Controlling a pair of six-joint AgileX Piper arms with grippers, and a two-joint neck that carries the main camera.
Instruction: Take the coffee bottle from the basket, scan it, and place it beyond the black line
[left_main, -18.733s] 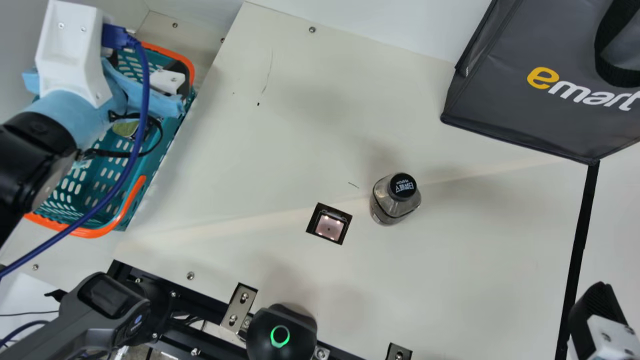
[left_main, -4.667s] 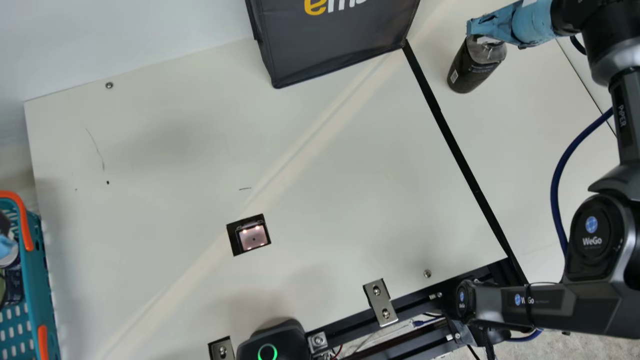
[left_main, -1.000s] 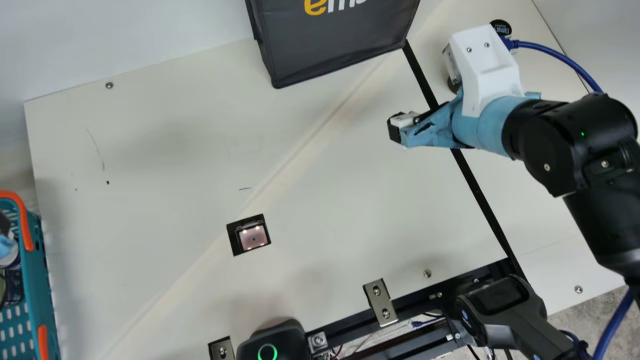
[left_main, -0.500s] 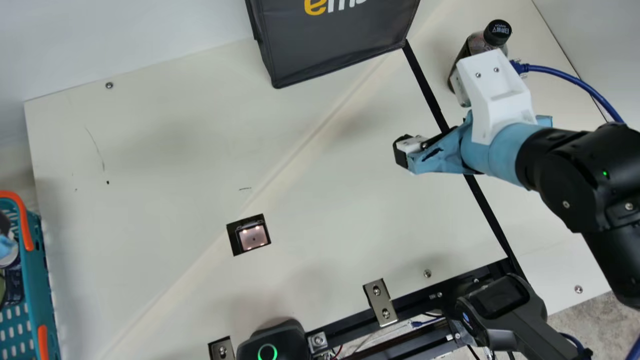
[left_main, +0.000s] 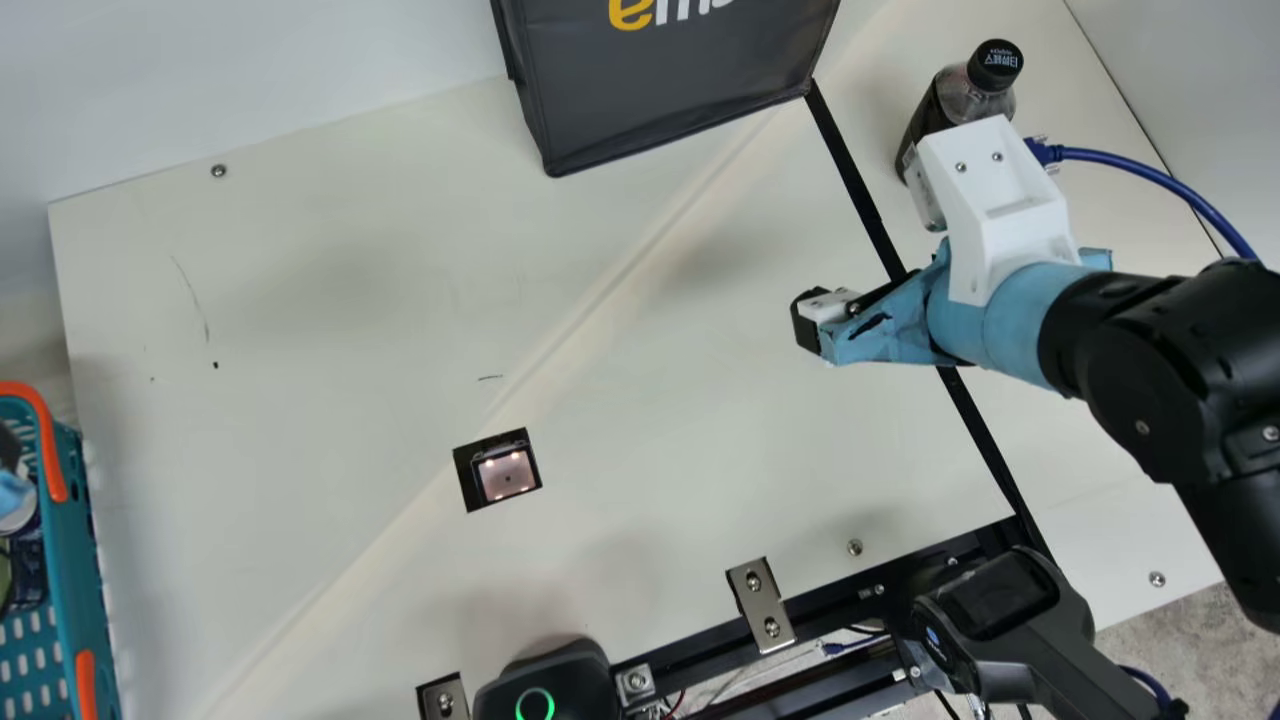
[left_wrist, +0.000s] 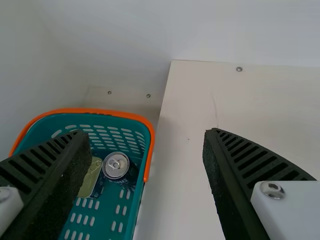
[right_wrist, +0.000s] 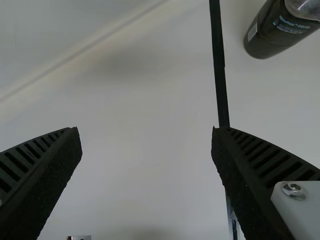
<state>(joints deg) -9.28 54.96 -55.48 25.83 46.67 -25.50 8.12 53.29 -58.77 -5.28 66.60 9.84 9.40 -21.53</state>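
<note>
bottle: upright on the table, beyond the black line, between it and the table's right edge in main view; looks placed, main risk now is a knock
right gripper: fingers spread, nothing between them, over the line, bottle off to one side; if the wrist swings back toward that edge, a finger could tip the bottle
mount: the white mount overlaps the bottle in main view (real gap can't be told); lifting or turning the wrist carelessly might clip it
cable: loops out beside the bottle; slack could catch the cap and drag it over if the arm pulls away fast
left gripper: fingers spread, nothing held, by the basket; lowering it could snag the rim or bump the can
scanner: lit, well apart from the bottle; can't tell if the scan took, a missed read would mean a redo
</note>
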